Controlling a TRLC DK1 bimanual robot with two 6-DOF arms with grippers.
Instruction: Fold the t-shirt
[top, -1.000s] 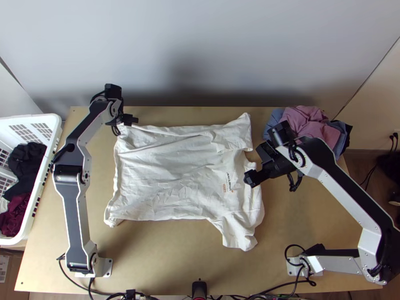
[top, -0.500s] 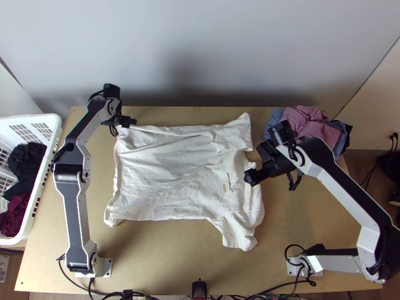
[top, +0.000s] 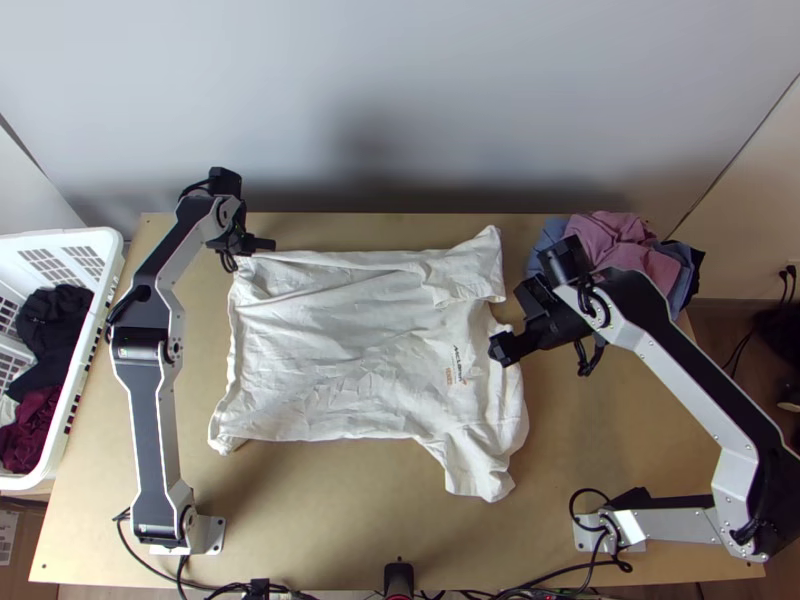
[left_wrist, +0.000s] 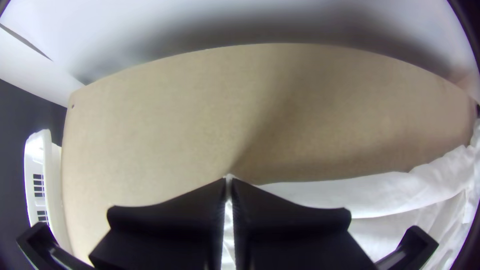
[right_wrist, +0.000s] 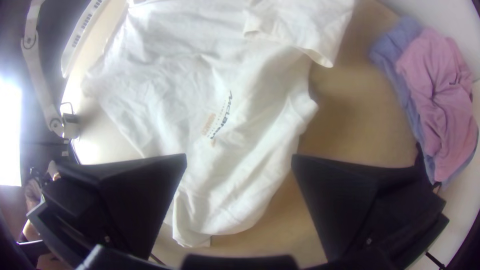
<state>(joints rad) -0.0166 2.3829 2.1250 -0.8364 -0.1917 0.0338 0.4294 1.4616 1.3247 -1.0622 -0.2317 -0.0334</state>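
From high over the near edge of the table (top: 330, 510), the top view looks steeply down across the whole surface to the wall (top: 400, 110). The left wrist view sits close in by the far left corner, facing the far edge. Farther off its subject, the right wrist view peers down from the right side across the t-shirt (top: 330, 350) toward the left. All three share the shirt and white basket (top: 103, 238); the top and right wrist views share the clothes pile (top: 625, 240).

the top view's left edge cuts off the white basket (top: 75, 238); the left gripper (top: 264, 244) partly hides the t-shirt's (top: 330, 335) corner.
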